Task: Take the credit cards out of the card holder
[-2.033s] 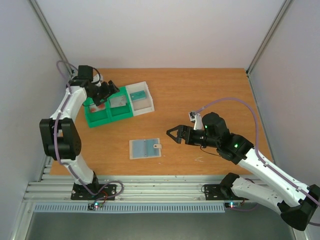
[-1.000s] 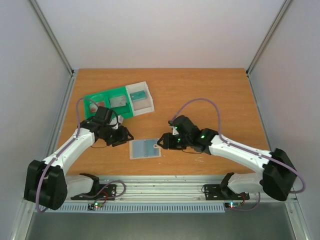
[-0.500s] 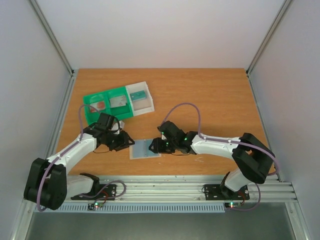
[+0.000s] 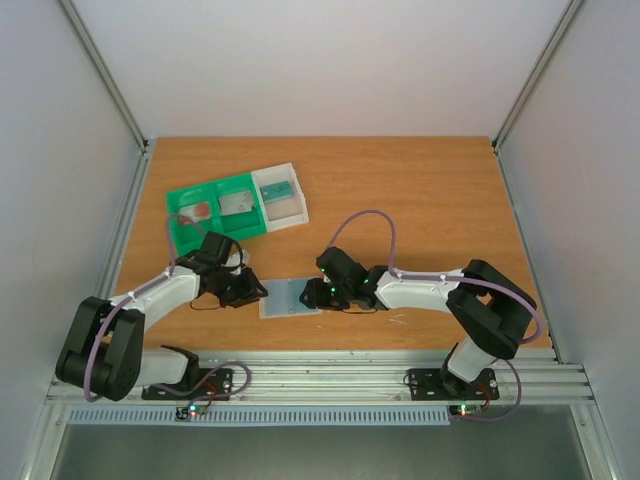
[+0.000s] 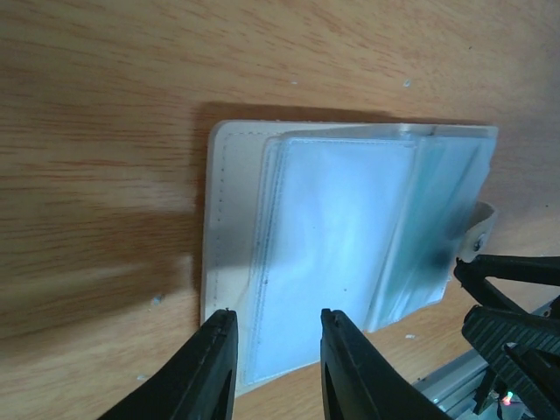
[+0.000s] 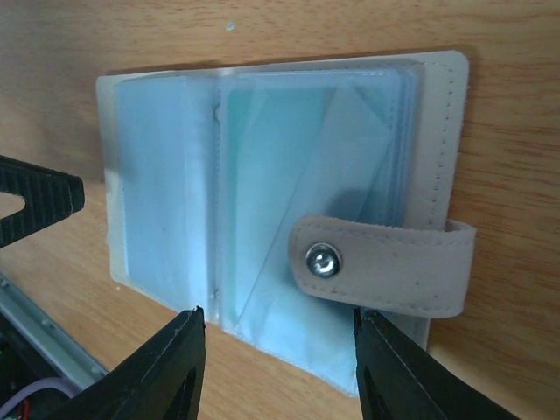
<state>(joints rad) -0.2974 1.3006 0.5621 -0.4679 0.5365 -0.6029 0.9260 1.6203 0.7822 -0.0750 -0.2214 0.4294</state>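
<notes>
The card holder (image 4: 290,297) lies open and flat on the table, pale blue-grey with clear sleeves (image 5: 341,236) and a white snap tab (image 6: 385,262). A teal tint shows through its right page (image 6: 271,175); I cannot tell if that is a card. My left gripper (image 5: 276,319) is open, its fingertips (image 5: 219,324) over the holder's left page at the near edge. My right gripper (image 6: 278,317) is open wider, low over the tab side. The two grippers face each other (image 4: 255,290) (image 4: 312,295) across the holder. Credit cards lie in the tray: red (image 4: 197,211), grey (image 4: 238,203), teal (image 4: 281,190).
The green-and-white three-compartment tray (image 4: 212,238) stands behind the left arm, at the table's left. The aluminium rail (image 4: 320,375) along the near edge is in front of the holder. Grey walls close in both sides.
The left arm came away from the tray to the holder's left edge and its jaws narrowed. The right arm slid left and down to the tab side.
</notes>
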